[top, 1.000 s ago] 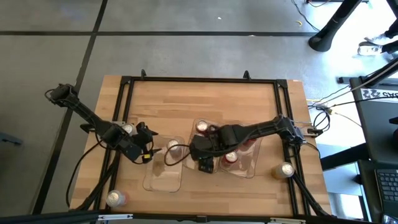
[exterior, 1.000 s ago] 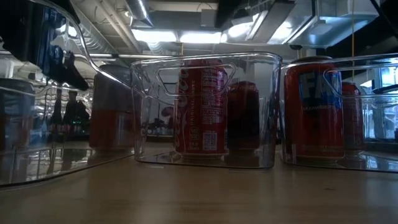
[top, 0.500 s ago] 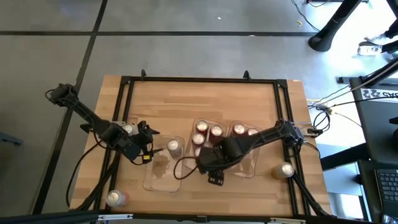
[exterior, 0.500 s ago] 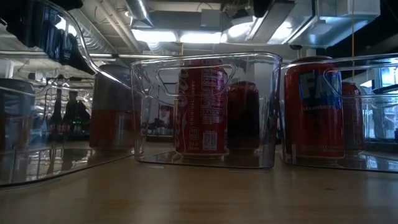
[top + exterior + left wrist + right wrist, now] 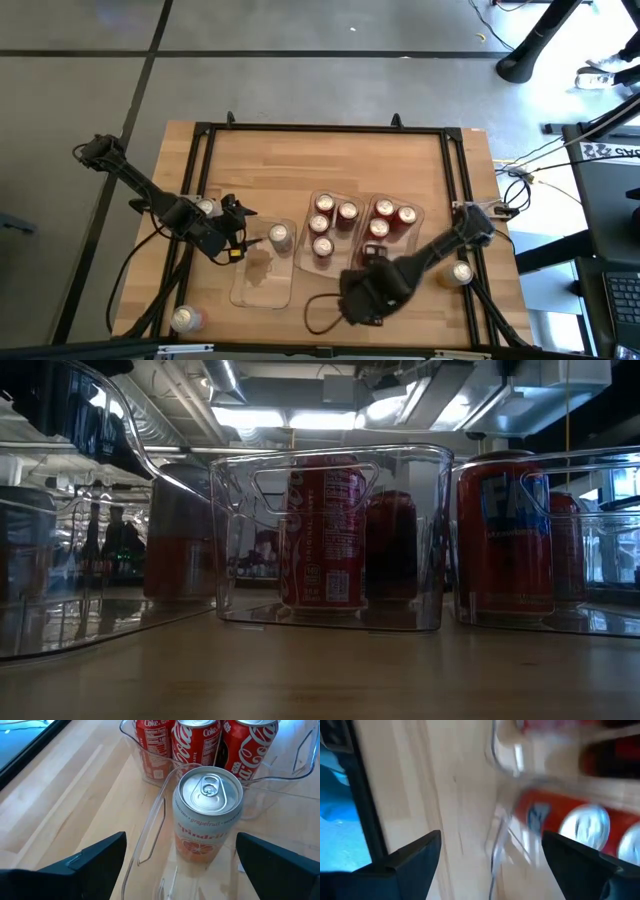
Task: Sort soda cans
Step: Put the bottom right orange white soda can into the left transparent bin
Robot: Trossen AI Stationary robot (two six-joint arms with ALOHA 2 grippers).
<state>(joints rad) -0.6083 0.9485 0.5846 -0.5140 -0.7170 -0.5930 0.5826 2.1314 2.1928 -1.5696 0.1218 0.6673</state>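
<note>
1. The left gripper (image 5: 238,232) hovers just beside the pale grapefruit soda can with a silver top (image 5: 207,815), which stands upright in the clear plastic tray on the left (image 5: 262,290). Its fingers (image 5: 90,862) are spread wide and hold nothing.
2. The right gripper (image 5: 362,305) is above the tabletop (image 5: 330,165), near its front edge. Its fingers (image 5: 410,855) are released and empty too.
3. Four red cola cans (image 5: 331,222) stand in the middle clear tray (image 5: 322,265); more red cans (image 5: 388,220) fill the right tray.
4. Loose silver-topped cans (image 5: 186,319) stand near the table edges.
5. I think the grapefruit can is light, stiff and smooth, so slippery; take it around the middle of the body.
</note>
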